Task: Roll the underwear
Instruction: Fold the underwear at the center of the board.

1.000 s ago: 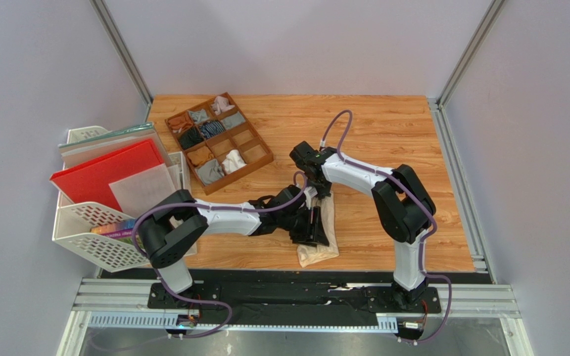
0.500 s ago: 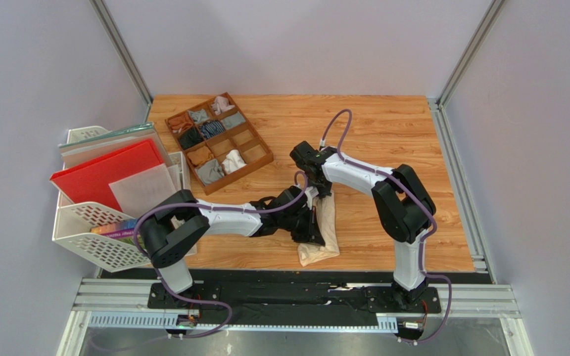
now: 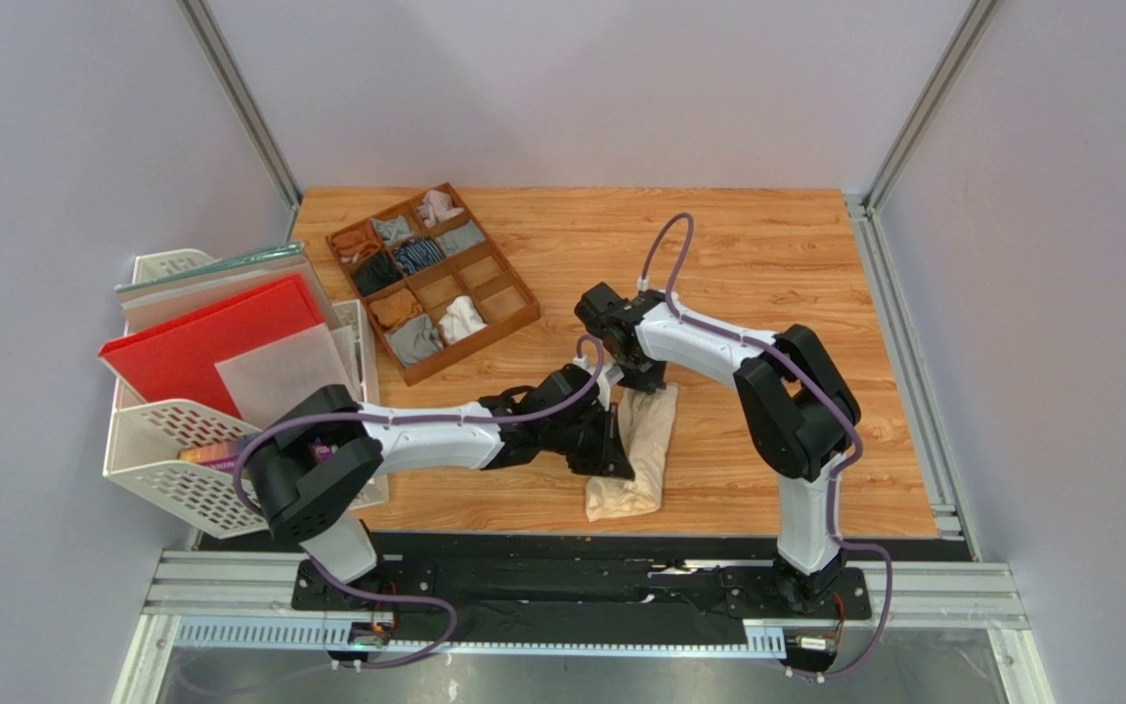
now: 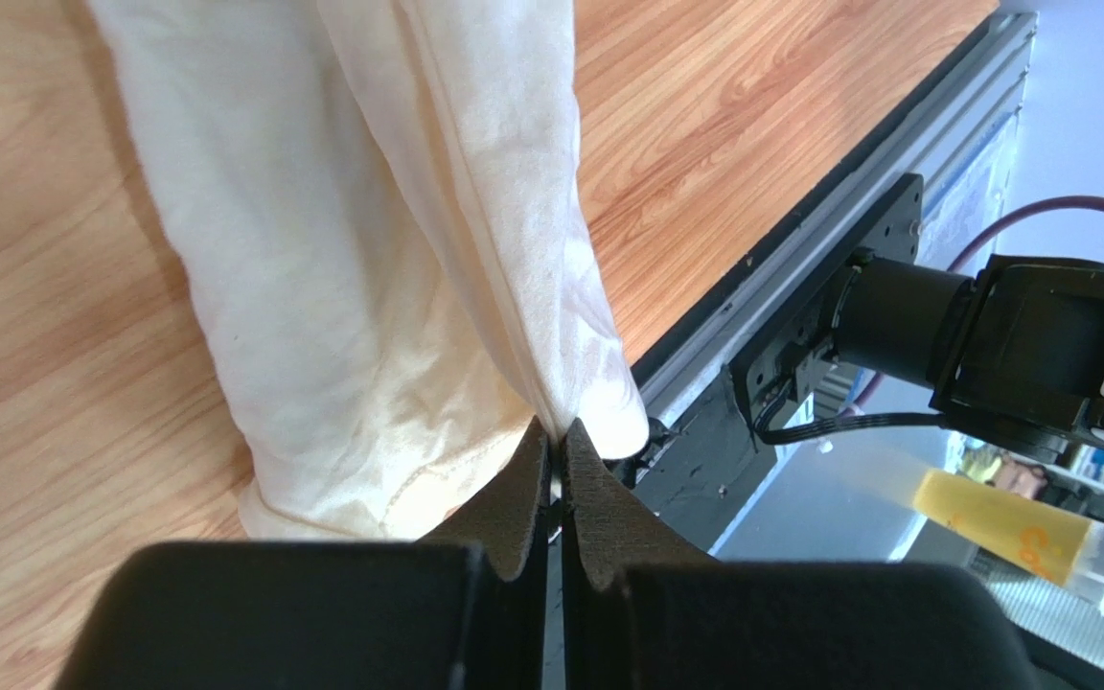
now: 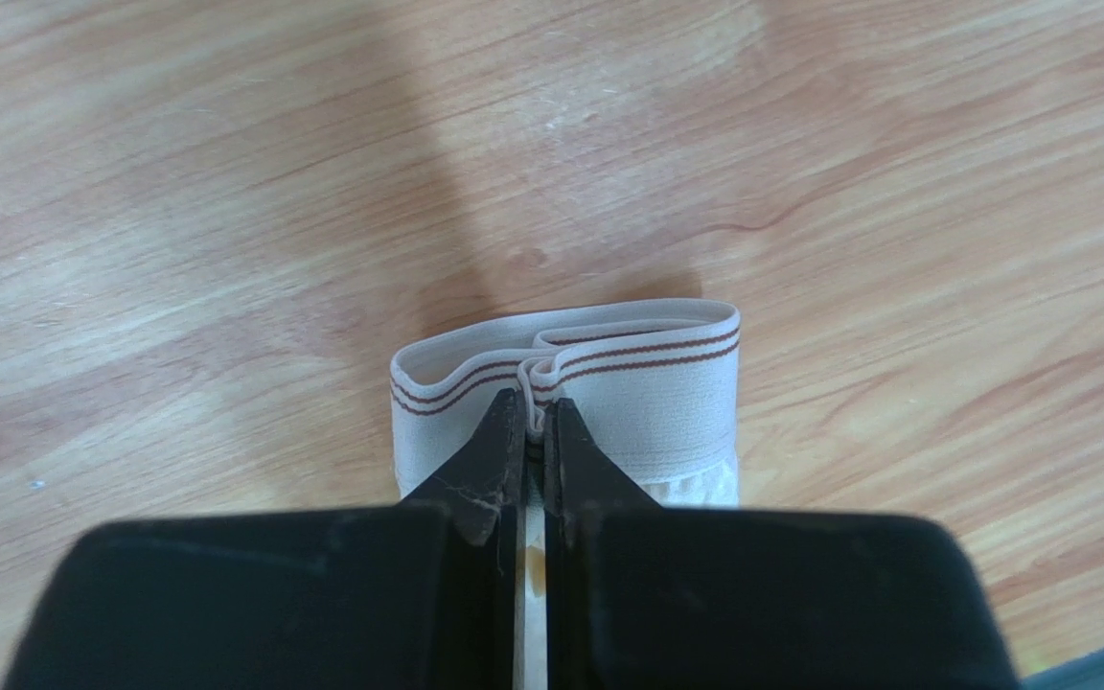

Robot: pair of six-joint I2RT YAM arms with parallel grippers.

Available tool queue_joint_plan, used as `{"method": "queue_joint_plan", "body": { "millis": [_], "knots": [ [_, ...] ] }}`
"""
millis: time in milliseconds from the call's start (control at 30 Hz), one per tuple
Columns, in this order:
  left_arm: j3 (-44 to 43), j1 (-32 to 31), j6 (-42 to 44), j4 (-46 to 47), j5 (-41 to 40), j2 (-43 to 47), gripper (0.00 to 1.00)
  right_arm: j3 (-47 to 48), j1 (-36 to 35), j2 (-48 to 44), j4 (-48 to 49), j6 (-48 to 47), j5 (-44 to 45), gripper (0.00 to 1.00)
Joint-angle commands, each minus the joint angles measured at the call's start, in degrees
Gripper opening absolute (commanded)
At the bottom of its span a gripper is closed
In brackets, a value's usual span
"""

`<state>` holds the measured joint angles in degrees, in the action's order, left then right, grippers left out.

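The cream underwear (image 3: 643, 458) lies folded lengthwise, not yet rolled. The left pincer (image 4: 561, 449) is clamped on a fold, the right pincer (image 5: 532, 414) on the waistband (image 5: 630, 371).

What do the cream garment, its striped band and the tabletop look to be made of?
Cream-beige folded underwear: soft, thin matte cloth, likely cotton knit; it creases and drapes limply. Its white waistband with brown stripes: ribbed elastic, probably, from the fine ridges. Brown table top: wood or wood-look laminate, smooth, faint sheen; the grain may be printed.
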<state>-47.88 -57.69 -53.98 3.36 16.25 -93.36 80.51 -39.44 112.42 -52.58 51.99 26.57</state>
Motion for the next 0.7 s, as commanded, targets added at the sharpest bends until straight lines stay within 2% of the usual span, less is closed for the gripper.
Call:
{"method": "queue_joint_plan", "body": {
  "millis": [0, 667],
  "knots": [
    [1.29, -0.14, 3.17, -2.73, -2.45, 4.06, 0.00, 1.49, -0.20, -2.29, -3.32, 0.40, 3.93, 0.00],
    [3.93, 0.47, 7.39, -8.10, -2.89, 6.08, 0.00, 5.62, -0.11, -2.74, -7.98, -0.04, 6.39, 0.00]
  ]
}}
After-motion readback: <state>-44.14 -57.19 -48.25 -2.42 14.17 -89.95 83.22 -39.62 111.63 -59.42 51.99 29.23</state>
